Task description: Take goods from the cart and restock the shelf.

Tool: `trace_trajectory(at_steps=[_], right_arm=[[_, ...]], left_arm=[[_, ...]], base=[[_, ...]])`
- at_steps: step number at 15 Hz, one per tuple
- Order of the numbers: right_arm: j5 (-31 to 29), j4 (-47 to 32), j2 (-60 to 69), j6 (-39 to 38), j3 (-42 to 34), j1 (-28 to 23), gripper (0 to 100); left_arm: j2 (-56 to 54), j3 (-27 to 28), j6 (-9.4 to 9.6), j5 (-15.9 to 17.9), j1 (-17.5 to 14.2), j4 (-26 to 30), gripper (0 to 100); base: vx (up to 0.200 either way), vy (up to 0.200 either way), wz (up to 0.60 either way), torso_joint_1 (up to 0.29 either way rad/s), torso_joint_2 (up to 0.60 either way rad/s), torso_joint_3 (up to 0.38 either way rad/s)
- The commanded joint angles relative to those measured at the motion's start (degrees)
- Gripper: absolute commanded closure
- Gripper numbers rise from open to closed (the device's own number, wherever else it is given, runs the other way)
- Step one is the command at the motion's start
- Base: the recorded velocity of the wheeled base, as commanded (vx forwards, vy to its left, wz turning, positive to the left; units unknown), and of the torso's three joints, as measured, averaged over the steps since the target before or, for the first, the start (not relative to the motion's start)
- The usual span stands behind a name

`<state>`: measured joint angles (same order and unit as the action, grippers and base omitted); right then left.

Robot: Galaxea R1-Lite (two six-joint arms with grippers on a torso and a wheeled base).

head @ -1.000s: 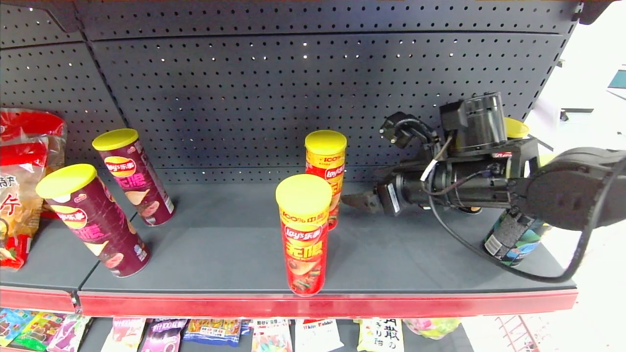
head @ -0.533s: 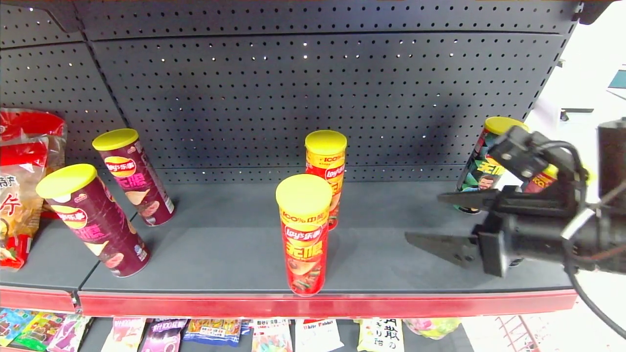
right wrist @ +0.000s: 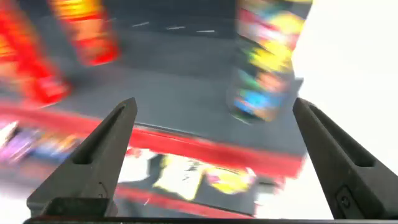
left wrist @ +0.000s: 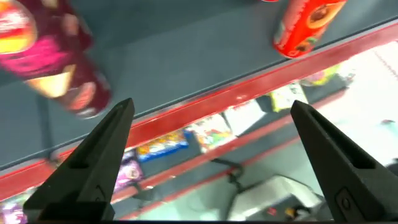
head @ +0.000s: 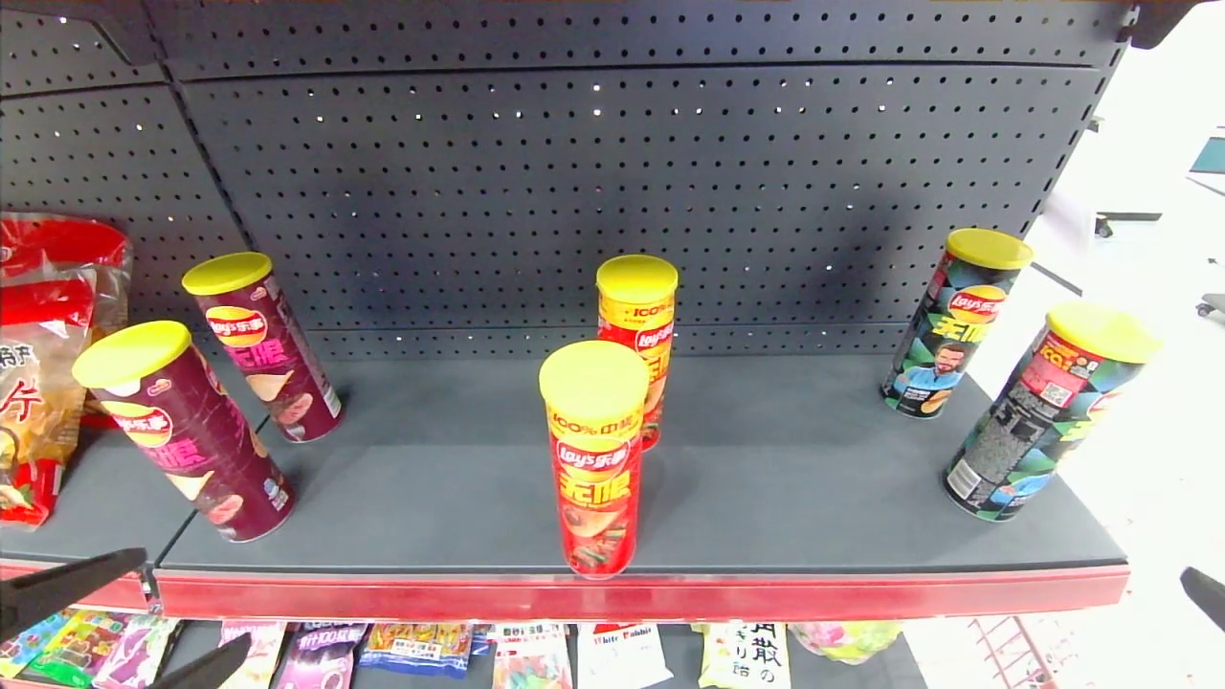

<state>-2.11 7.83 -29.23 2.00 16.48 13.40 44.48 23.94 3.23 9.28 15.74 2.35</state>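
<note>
The right arm has drawn back off the shelf point(head: 766, 498). 1 second ago it reached across the right half toward the middle; now just 1 dark finger tip of the right hand point(right wrist: 214, 102) shows past the shelf's front right corner. In the right wrist view its fingers stand wide apart with nothing between them. The left hand point(head: 198, 593) has come into sight below the front left corner, fingers also spread wide and empty, in front of the red front lip point(head: 670, 593).

The cans have kept their places, all with yellow lids. The front dark can point(head: 1048, 411) stands upright near the front right corner, free of either hand. The back dark can point(head: 957, 321) stands behind it by the pegboard back wall point(head: 574, 191). Mid-shelf, the front red can point(head: 595, 459) is at the front edge and the back red can point(head: 638, 335) just behind it. Toward the left end stand the front maroon can point(head: 182, 431) and the back maroon can point(head: 260, 344). Snack bags point(head: 38, 364) sit past the left edge, and packets point(head: 526, 655) lie on the shelf below.
</note>
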Motion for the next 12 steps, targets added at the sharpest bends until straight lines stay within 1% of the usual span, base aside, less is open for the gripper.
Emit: trace_trajectory(at_steps=[1, 2, 4, 5, 6, 7, 8, 10, 12], right_arm=[[-2.37, -0.18, 15.70, -0.68, -8.22, -7.25, 0], [-2.37, -4.13, 19.30, 2.04, -9.71, -7.25, 0], [-2.29, -13.01, 23.26, 4.07, -9.36, -7.16, 0], [-2.11, -15.12, 23.61, 4.59, -9.54, -7.16, 0], [-2.46, -15.12, 23.61, 4.59, -10.51, -7.16, 0], [-2.46, -15.12, 23.61, 4.59, -10.51, -7.16, 0], [-2.81, -14.95, 23.61, 4.68, -11.56, -7.16, 0], [-2.73, -15.03, 23.61, 4.68, -11.56, -7.16, 0], [-3.25, -14.95, 23.61, 4.50, -11.56, -7.16, 0]], left_arm=[[10.80, 1.81, -2.53, 0.30, 4.39, -3.50, 0], [16.78, 2.95, -2.70, 0.30, 5.36, -7.01, 0], [23.81, 3.04, -2.53, 0.13, 5.62, -13.51, 0], [27.15, 2.95, -2.35, -0.22, 5.62, -16.85, 0], [31.37, 3.04, -2.18, -0.75, 5.71, -19.84, 0], [31.37, 3.04, -2.18, -0.75, 5.71, -19.84, 0], [35.06, 3.04, -2.44, -2.16, 8.34, -21.25, 0], [39.98, 3.22, -2.79, -4.27, 12.39, -23.18, 0], [44.02, 4.80, -2.79, -5.41, 12.83, -24.94, 0]], base=[[0.000, 0.000, 0.00, 0.000, 0.00, 0.000], [0.000, 0.000, 0.00, 0.000, 0.00, 0.000], [0.000, 0.000, 0.00, 0.000, 0.00, 0.000], [0.000, 0.000, 0.00, 0.000, 0.00, 0.000], [0.000, 0.000, 0.00, 0.000, 0.00, 0.000], [0.000, 0.000, 0.00, 0.000, 0.00, 0.000], [0.000, 0.000, 0.00, 0.000, 0.00, 0.000], [0.000, 0.000, 0.00, 0.000, 0.00, 0.000], [0.000, 0.000, 0.00, 0.000, 0.00, 0.000]])
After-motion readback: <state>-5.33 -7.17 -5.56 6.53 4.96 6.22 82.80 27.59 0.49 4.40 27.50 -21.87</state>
